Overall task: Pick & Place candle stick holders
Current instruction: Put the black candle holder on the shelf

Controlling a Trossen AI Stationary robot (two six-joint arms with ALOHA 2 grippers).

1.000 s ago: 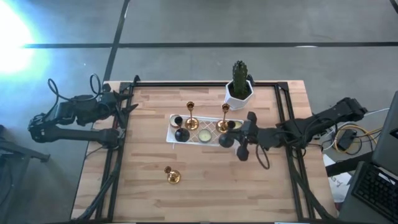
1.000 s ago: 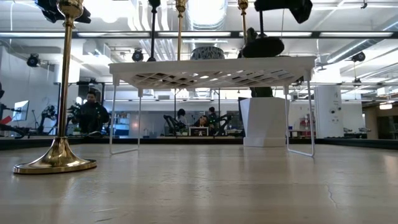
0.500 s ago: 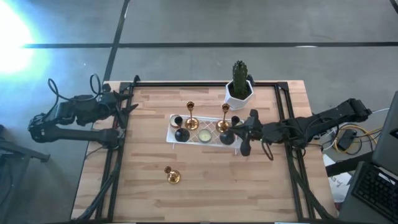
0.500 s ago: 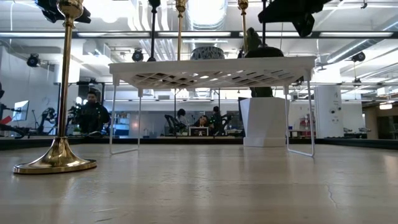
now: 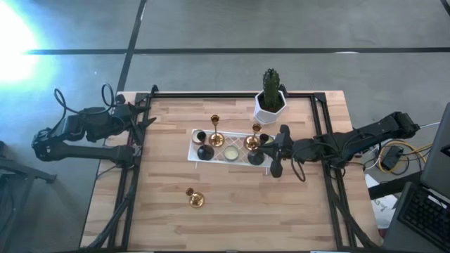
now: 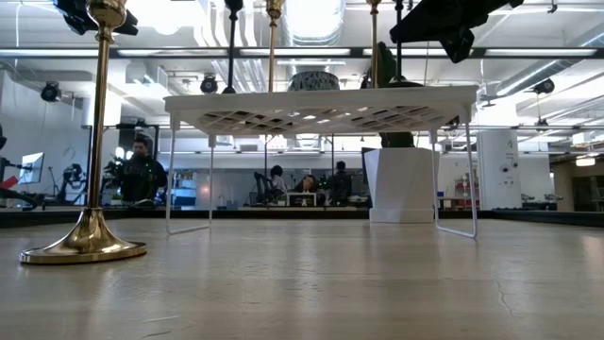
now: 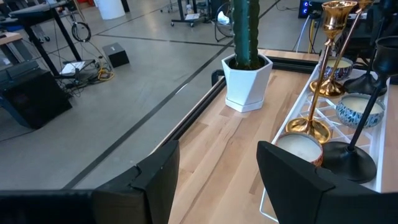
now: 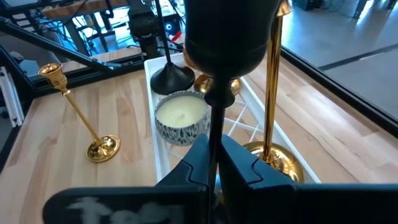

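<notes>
A white wire rack (image 5: 211,137) stands mid-table. On it are two gold holders (image 5: 216,131) (image 5: 252,138), a black holder (image 5: 204,150) and pale candles. My right gripper (image 5: 273,153) is at the rack's right end, shut on a second black holder (image 5: 256,156), also seen in the right wrist view (image 8: 230,31). A third gold holder (image 5: 195,199) stands on its round base on the bare table nearer the front, also in the low view (image 6: 90,142). My left gripper (image 7: 217,180) is open and empty at the table's far left. My right gripper pinches the black holder's thin stem (image 8: 213,121) between its two fingers (image 8: 242,165), below the cup. The fingers come level from the table's right side and lie across the stem. The holder stands upright over the rack's right end; its base shows clear of the gripper, on the rack.
A white pot with a green cactus (image 5: 270,102) stands behind the rack's right end. A candle in a patterned bowl (image 8: 180,118) sits on the rack just beyond the held holder. A black frame runs along the table's edges (image 5: 320,119). Bare wood lies in front of the rack.
My right gripper has carried the black holder a little toward the table's far edge and down. The holder has stayed upright, and its base has come from above the rack's right end down to the rack's top.
</notes>
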